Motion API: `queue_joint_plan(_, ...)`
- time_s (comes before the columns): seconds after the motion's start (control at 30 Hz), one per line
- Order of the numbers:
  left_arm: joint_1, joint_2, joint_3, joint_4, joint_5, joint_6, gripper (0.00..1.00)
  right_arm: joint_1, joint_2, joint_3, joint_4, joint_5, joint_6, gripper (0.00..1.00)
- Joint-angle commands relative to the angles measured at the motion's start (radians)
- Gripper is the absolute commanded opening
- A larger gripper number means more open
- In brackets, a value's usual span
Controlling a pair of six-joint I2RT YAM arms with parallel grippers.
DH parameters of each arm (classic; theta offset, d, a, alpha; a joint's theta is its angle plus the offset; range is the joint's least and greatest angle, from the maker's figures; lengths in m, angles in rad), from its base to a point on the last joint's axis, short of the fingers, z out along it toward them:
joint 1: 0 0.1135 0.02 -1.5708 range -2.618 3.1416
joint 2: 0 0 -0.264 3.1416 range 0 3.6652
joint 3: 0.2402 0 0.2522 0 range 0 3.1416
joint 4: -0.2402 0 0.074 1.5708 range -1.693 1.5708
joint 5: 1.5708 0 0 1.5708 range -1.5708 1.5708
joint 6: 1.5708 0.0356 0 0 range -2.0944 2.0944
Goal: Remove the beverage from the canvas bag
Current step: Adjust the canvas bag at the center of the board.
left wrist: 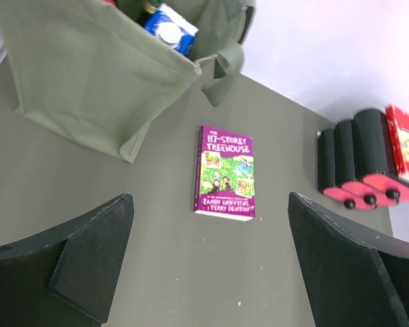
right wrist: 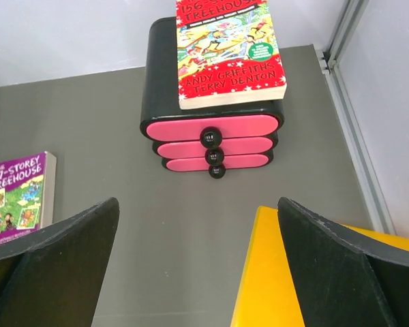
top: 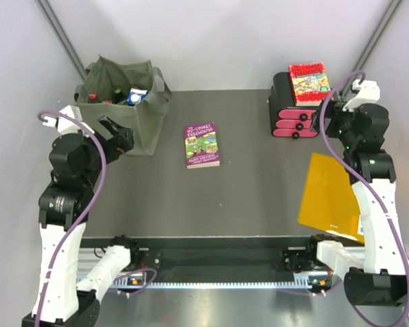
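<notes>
The olive canvas bag (top: 126,102) stands open at the back left of the table and also shows in the left wrist view (left wrist: 88,75). A blue and white beverage carton (top: 136,97) sticks up inside it, seen too in the left wrist view (left wrist: 169,28), with dark bottle tops beside it. My left gripper (top: 119,142) is open and empty, just in front of the bag's near wall. My right gripper (top: 324,117) is open and empty beside the pink drawer box.
A purple book (top: 202,144) lies flat mid-table. A pink and black drawer box (top: 293,116) with a red book (top: 307,84) on top stands at the back right. A yellow sheet (top: 330,194) lies at the right front.
</notes>
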Motion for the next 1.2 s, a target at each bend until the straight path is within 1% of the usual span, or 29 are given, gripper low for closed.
queue_joint_plan(0.0, 0.005, 0.053, 0.052, 0.002, -0.097, -0.119, 0.99, 0.004, -0.008, 0.051, 0.009, -0.061, -0.060, 1.00)
queue_joint_plan(0.03, 0.005, 0.066, 0.061, 0.003, -0.111, -0.150, 0.99, 0.004, -0.005, 0.051, 0.006, -0.093, -0.082, 1.00)
queue_joint_plan(0.07, 0.005, 0.102, 0.087, -0.001, -0.117, -0.168, 0.99, 0.004, -0.005, 0.048, 0.004, -0.140, -0.164, 1.00)
queue_joint_plan(0.1, 0.005, 0.122, 0.107, -0.010, -0.126, -0.185, 0.99, 0.005, -0.003, 0.048, -0.014, -0.272, -0.212, 0.99)
queue_joint_plan(0.17, 0.005, 0.183, 0.176, -0.050, -0.151, -0.239, 0.99, 0.013, 0.012, 0.063, -0.048, -0.407, -0.340, 1.00)
queue_joint_plan(0.2, 0.006, 0.203, 0.199, -0.069, -0.162, -0.262, 0.99, 0.054, 0.018, 0.068, -0.074, -0.478, -0.369, 1.00)
queue_joint_plan(0.27, 0.006, 0.263, 0.268, -0.138, -0.195, -0.334, 0.99, 0.105, 0.032, 0.083, -0.092, -0.486, -0.421, 1.00)
queue_joint_plan(0.3, 0.006, 0.280, 0.288, -0.165, -0.205, -0.358, 0.99, 0.148, 0.034, 0.085, -0.106, -0.523, -0.442, 1.00)
queue_joint_plan(0.43, 0.016, 0.367, 0.368, -0.268, -0.251, -0.481, 0.97, 0.215, 0.060, 0.076, -0.157, -0.647, -0.511, 1.00)
queue_joint_plan(0.5, 0.031, 0.413, 0.405, -0.290, -0.251, -0.510, 0.97, 0.267, 0.069, 0.073, -0.180, -0.675, -0.536, 1.00)
queue_joint_plan(0.57, 0.054, 0.454, 0.423, -0.285, -0.236, -0.539, 0.96, 0.289, 0.069, 0.057, -0.180, -0.682, -0.535, 1.00)
queue_joint_plan(0.6, 0.092, 0.470, 0.425, -0.277, -0.220, -0.550, 0.95, 0.306, 0.069, 0.054, -0.171, -0.687, -0.533, 0.99)
queue_joint_plan(0.67, 0.126, 0.516, 0.417, -0.273, -0.165, -0.581, 0.91, 0.315, 0.069, 0.043, -0.157, -0.685, -0.522, 1.00)
queue_joint_plan(0.7, 0.193, 0.528, 0.407, -0.236, -0.147, -0.590, 0.89, 0.317, 0.069, 0.040, -0.152, -0.690, -0.524, 1.00)
queue_joint_plan(0.73, 0.215, 0.540, 0.394, -0.210, -0.095, -0.590, 0.84, 0.320, 0.069, 0.037, -0.149, -0.695, -0.524, 1.00)
queue_joint_plan(0.8, 0.255, 0.574, 0.379, -0.132, -0.064, -0.587, 0.83, 0.323, 0.069, 0.033, -0.148, -0.704, -0.527, 1.00)
queue_joint_plan(0.9, 0.272, 0.619, 0.397, -0.087, -0.047, -0.572, 0.81, 0.326, 0.068, 0.017, -0.142, -0.716, -0.527, 1.00)
queue_joint_plan(1.0, 0.276, 0.657, 0.425, -0.078, -0.035, -0.555, 0.81, 0.332, 0.069, -0.001, -0.135, -0.728, -0.525, 1.00)
queue_joint_plan(1.17, 0.281, 0.694, 0.416, -0.061, -0.036, -0.537, 0.81, 0.346, 0.078, -0.021, -0.126, -0.741, -0.524, 1.00)
